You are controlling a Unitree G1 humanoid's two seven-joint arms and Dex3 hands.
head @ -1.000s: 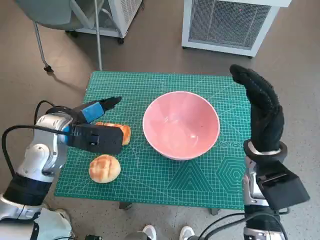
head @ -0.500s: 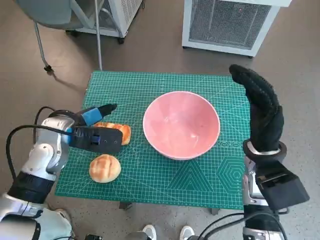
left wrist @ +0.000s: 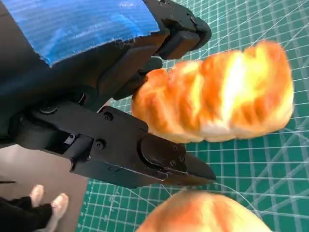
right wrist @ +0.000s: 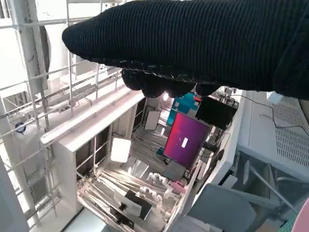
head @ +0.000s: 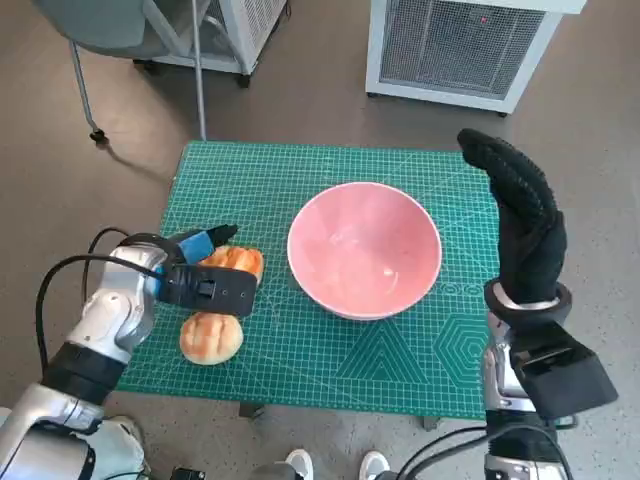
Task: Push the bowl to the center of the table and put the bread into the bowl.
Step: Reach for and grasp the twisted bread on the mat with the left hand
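Near the left edge of the table, the left hand [head: 205,270] lies low over the green cutting mat [head: 330,180], its black fingers [left wrist: 159,159] set around the long ridged bread loaf [head: 232,259]. The left wrist view shows one finger beside the loaf and others near its end, wide open and not gripping it. Just beside the hand, toward the front left corner, sits a round bread roll [head: 211,337], apart from the loaf. The pink bowl [head: 364,249] stands upright near the middle of the table, close to the loaf but not touching it. Above the right edge, the right hand [head: 522,222] is raised off the table, gloved fingers straight and together, holding nothing.
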